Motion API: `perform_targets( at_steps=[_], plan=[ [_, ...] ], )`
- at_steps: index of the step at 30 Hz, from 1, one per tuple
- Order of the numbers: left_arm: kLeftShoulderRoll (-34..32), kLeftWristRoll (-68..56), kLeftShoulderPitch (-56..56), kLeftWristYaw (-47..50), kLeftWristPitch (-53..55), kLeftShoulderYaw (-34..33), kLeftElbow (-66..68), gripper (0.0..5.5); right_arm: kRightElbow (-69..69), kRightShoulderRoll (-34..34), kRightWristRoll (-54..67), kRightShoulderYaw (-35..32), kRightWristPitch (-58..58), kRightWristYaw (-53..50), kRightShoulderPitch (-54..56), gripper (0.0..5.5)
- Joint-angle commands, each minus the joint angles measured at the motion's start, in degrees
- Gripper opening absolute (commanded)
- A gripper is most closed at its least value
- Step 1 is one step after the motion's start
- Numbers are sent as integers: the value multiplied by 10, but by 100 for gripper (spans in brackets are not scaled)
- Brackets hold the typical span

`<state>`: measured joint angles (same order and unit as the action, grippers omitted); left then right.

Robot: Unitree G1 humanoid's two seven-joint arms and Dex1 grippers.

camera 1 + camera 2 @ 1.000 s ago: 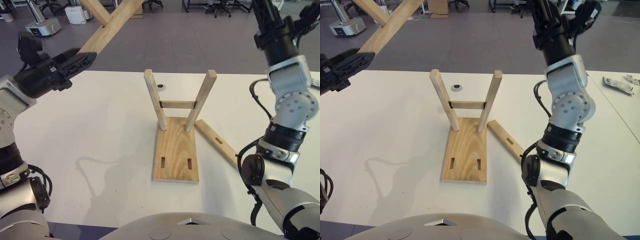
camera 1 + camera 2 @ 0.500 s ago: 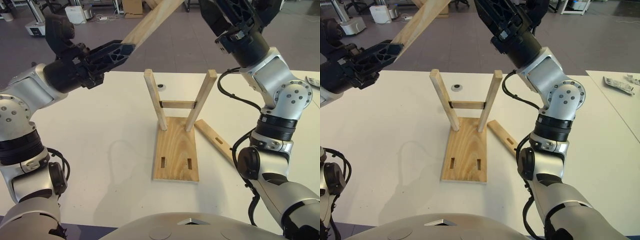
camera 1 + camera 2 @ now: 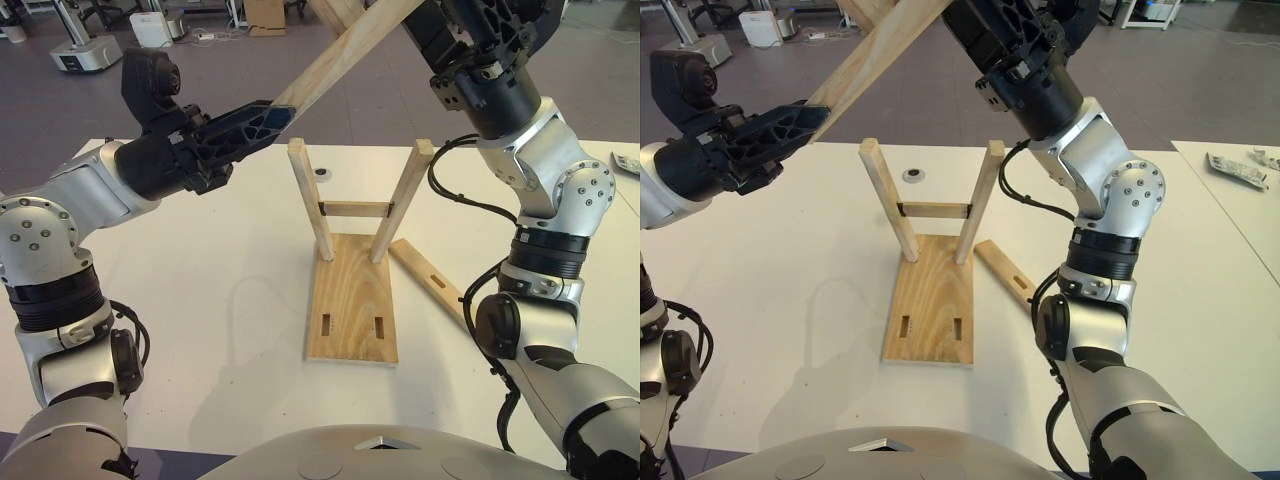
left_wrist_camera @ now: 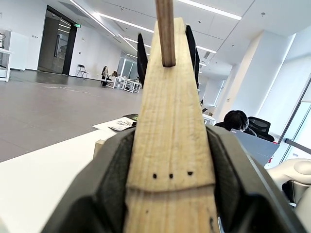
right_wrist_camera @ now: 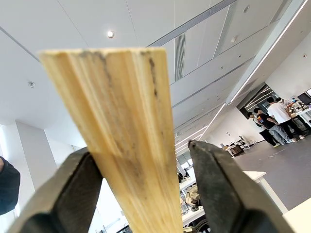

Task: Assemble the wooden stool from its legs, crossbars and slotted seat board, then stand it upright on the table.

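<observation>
Closest to me, the seat board (image 3: 352, 290) lies flat on the table (image 3: 180, 290), and its near end shows 2 empty slots (image 3: 326, 323). Just to its right lies 1 loose slotted piece (image 3: 432, 280), angled away from the board. At the board's far end 2 standing legs (image 3: 310, 200) rise from it, tilted apart, with 1 crossbar (image 3: 355, 209) joining them.

Above and beyond that, my left gripper (image 3: 262, 118) is clenched on the lower end of 1 held leg (image 3: 340, 55), with 1 thin bar (image 4: 165, 29) sticking out near its middle. The leg's long axis runs up and away toward my right, out past the top of the head views.

Farthest off, my right gripper (image 5: 141, 150) hangs high, with its jaws on either side of a broad wooden end. A gap shows on 1 side, so I judge it closing, not yet pinching. I take that end to be the same leg's, though I cannot see them meet.

What the next move turns on is that the 2 empty slots lie below the held leg and nearer to me. The leg must therefore swing from its slant to roughly upright. The left gripper is the lower and nearer of the 2.
</observation>
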<state>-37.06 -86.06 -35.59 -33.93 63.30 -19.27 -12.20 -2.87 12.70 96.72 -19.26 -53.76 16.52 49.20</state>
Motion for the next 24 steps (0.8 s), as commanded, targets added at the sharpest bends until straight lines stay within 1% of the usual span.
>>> perform_targets(
  at_steps=[1, 2, 7, 9, 10, 11, 14, 17, 19, 20, 22, 24],
  plan=[
    [-3, -31, 3, 8, -1, 1, -7, 203, 8, 6, 7, 4, 1, -6, 2, 229],
    [-3, -38, 7, 10, 0, 1, -10, 203, 11, 6, 10, 5, 2, -6, 2, 214],
    [0, -45, 14, 24, -10, 1, -6, 203, 22, 4, 14, 6, 8, -7, 4, 212],
    [2, -38, 20, 41, -18, -1, -2, 203, 25, 10, -2, 6, 14, -6, 5, 212],
    [4, -38, 25, 51, -22, -3, 0, 240, 26, 13, -9, 7, 16, -6, 6, 212],
    [3, -39, 35, 53, -23, -9, 0, 248, 29, 18, -18, 5, 19, 2, 7, 211],
    [-18, -37, 126, 25, -14, -34, -32, 298, 39, 54, -54, -1, 19, 32, 3, 210],
    [-37, 16, 282, -21, -19, -69, -72, 304, 68, 116, -103, 13, -6, 79, -25, 207],
    [-15, 88, 384, -30, -63, -83, -66, 304, 132, 170, -156, 46, -26, 143, -80, 207],
    [2, 119, 418, -26, -87, -86, -62, 304, 162, 191, -176, 60, -33, 174, -106, 207],
    [38, 165, 465, -10, -128, -81, -60, 304, 220, 230, -225, 90, -29, 239, -164, 207],
    [65, 196, 490, 1, -157, -76, -65, 304, 253, 255, -261, 104, -16, 285, -209, 206]
  ],
)
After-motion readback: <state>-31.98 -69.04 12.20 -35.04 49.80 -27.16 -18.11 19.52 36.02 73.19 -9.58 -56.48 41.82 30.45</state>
